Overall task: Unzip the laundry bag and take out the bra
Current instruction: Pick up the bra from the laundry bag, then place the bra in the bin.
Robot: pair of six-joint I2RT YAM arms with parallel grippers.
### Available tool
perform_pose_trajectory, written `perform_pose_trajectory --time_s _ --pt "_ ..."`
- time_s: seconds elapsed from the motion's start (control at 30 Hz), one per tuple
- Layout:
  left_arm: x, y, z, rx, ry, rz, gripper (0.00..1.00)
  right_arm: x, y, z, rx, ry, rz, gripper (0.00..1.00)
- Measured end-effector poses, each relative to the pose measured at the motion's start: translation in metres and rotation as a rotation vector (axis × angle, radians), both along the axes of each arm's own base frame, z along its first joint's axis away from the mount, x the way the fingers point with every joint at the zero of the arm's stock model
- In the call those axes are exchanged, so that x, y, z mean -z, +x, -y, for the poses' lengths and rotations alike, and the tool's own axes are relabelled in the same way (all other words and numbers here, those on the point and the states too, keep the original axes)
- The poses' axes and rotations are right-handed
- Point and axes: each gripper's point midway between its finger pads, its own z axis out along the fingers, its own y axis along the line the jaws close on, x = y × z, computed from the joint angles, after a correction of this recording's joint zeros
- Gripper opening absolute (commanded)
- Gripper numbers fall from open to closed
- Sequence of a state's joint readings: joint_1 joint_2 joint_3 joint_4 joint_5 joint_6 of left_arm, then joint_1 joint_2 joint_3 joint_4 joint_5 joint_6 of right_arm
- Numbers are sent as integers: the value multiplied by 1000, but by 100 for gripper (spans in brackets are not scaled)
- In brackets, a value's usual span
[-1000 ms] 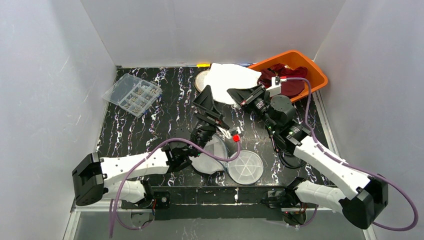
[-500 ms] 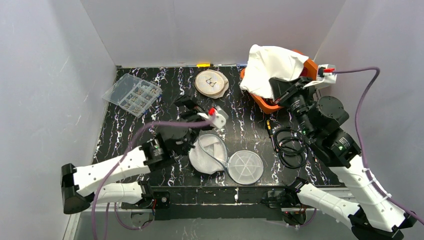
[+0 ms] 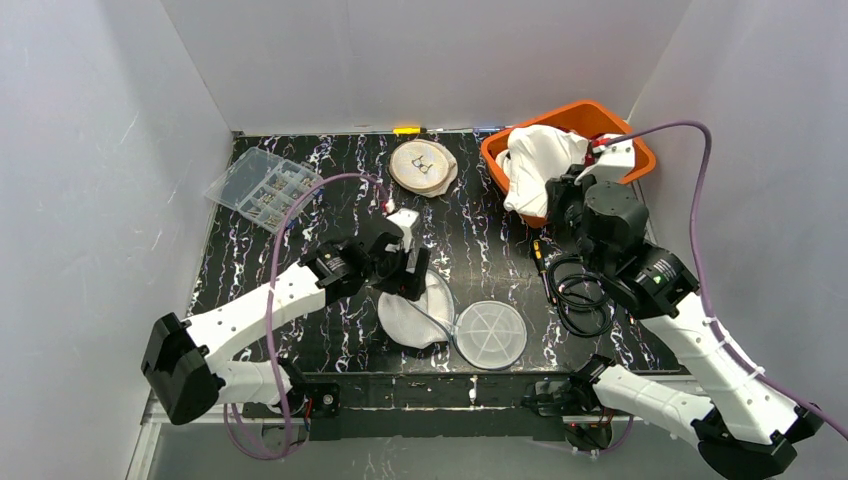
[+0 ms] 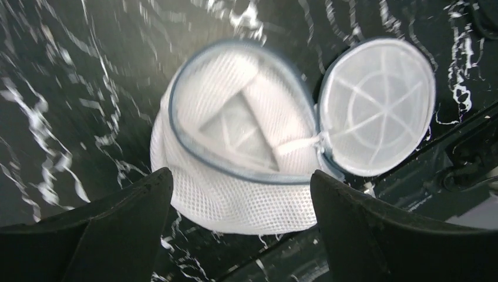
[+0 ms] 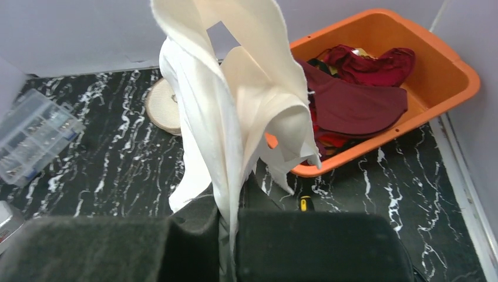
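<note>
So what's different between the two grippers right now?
The left gripper is open and empty; the right gripper is shut on the white bra. The left one hangs over the unzipped mesh laundry bag; the right one is at the orange tub in the far right corner. Both are black and two-fingered.

On my tabletop (image 3: pixel 480 230) I count one mesh laundry bag (image 4: pixel 235 200), one bra (image 5: pixel 235 88), one orange bin (image 5: pixel 449 73), at least two dark red garments (image 5: pixel 358 106), one clear parts box (image 3: pixel 262 187), one round tan pad (image 3: pixel 423 165) and one black cable coil (image 3: pixel 565 300).
</note>
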State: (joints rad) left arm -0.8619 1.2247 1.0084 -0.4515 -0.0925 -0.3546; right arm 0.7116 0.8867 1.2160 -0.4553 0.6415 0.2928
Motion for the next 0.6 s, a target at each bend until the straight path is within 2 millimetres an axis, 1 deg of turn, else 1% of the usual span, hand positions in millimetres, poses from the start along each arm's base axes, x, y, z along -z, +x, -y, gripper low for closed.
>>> perform_pose_trajectory --time_s 0.07,0.1,0.2,0.27,0.33,0.43,0.53,0.6 --pt "26 -10 -10 -51 -5 -114 82 6 4 0 15 -22 -15 1" --pt "34 -14 -14 -75 -11 -155 82 9 7 -2 20 -30 -22 1" --pt "49 -24 -15 -104 -38 -226 81 22 22 -8 35 -55 -60 1" --pt "56 -32 -16 -117 -52 -261 81 31 38 -14 51 -59 -90 1" --pt "57 -36 -17 -126 -70 -271 82 38 59 -14 75 -43 -118 1" --pt "50 -38 -18 -135 -108 -258 86 37 95 0 131 23 -132 1" --pt "34 -40 -20 -130 -156 -221 87 32 125 20 189 70 -120 1" --pt "21 -41 -21 -125 -189 -191 88 24 142 32 216 90 -98 1"
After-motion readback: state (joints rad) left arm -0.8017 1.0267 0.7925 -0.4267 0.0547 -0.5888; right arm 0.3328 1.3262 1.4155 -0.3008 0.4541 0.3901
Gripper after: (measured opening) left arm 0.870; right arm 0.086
